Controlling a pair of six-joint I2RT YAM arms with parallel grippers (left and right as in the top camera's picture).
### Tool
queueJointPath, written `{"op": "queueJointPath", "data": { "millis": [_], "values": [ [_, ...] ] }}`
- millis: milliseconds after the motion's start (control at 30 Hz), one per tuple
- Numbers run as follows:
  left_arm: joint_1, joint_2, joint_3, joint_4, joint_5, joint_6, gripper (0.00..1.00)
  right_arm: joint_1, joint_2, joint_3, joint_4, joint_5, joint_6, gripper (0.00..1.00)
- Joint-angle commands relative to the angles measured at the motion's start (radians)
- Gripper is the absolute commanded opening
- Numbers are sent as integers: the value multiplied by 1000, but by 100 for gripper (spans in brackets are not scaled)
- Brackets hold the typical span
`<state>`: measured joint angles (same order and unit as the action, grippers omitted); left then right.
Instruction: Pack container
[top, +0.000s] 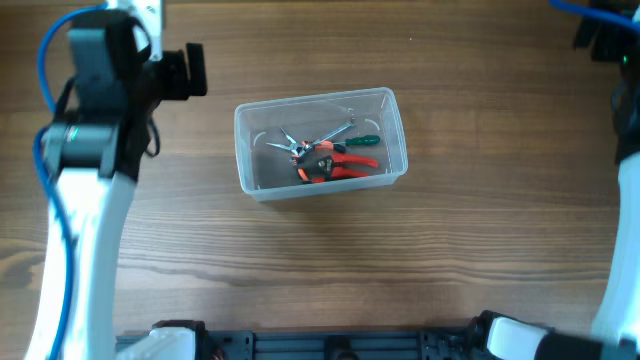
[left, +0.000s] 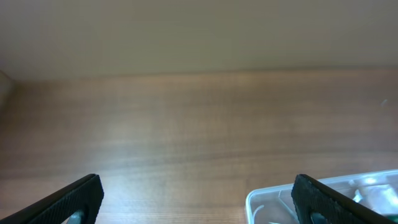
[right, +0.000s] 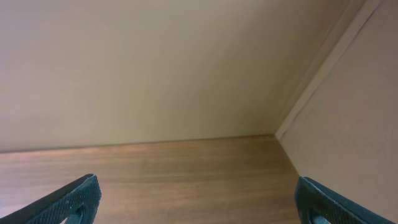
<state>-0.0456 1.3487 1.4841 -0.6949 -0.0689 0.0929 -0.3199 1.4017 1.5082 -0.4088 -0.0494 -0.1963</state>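
The clear plastic container stands in the middle of the wooden table. Inside lie orange-handled pliers, a green-handled screwdriver and silvery metal tools. My left gripper is open and empty, held above the table to the left of the container; a corner of the container shows at the lower right of the left wrist view. My right gripper is open and empty at the far right, over bare table near the wall corner. One of its fingers shows at the upper right edge of the overhead view.
The left arm rises along the table's left side. The right arm runs along the right edge. A wall bounds the table's far side. The arm bases sit at the front edge.
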Motion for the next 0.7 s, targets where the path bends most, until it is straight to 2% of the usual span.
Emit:
{"op": "queueJointPath", "data": {
  "millis": [0, 100, 233, 367, 500, 667],
  "values": [
    [-6, -205, -93, 23, -16, -3, 100, -1, -106, -97, -67, -71, -10, 100],
    [-6, -344, -231, 81, -19, -3, 100, -1, -210, -218, -93, -97, -11, 100],
    [-6, -560, -499, 174, -50, -3, 100, 14, -397, -412, -113, -109, -14, 100],
    [-6, -702, -701, 217, -49, -4, 100, 67, -577, -605, -157, -110, -10, 100],
    [-6, -810, -843, 272, -50, -3, 100, 140, -781, -789, -179, -109, -10, 100],
    [-6, -855, -881, 275, -49, -3, 100, 160, -946, -861, -243, -109, -11, 100]
  ]
}}
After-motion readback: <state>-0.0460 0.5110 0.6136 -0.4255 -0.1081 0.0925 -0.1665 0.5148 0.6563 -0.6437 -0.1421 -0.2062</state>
